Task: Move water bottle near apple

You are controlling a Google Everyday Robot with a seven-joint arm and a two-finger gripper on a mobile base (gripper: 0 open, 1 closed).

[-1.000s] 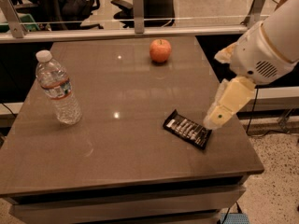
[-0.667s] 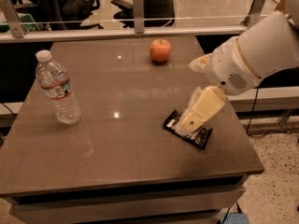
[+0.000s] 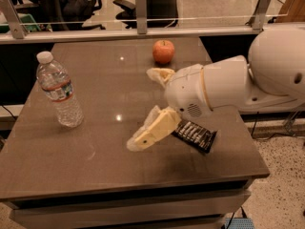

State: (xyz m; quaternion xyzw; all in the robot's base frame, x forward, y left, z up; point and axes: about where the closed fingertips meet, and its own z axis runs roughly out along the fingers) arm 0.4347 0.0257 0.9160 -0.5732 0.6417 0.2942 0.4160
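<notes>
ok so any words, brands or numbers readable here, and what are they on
Nothing can be read as text.
water bottle label: white with a red band, print too blurred to read.
black wrapper: pale markings, too blurred to read.
apple: no sticker shows.
gripper, open, between the water bottle and the black wrapper: no marking shows.
</notes>
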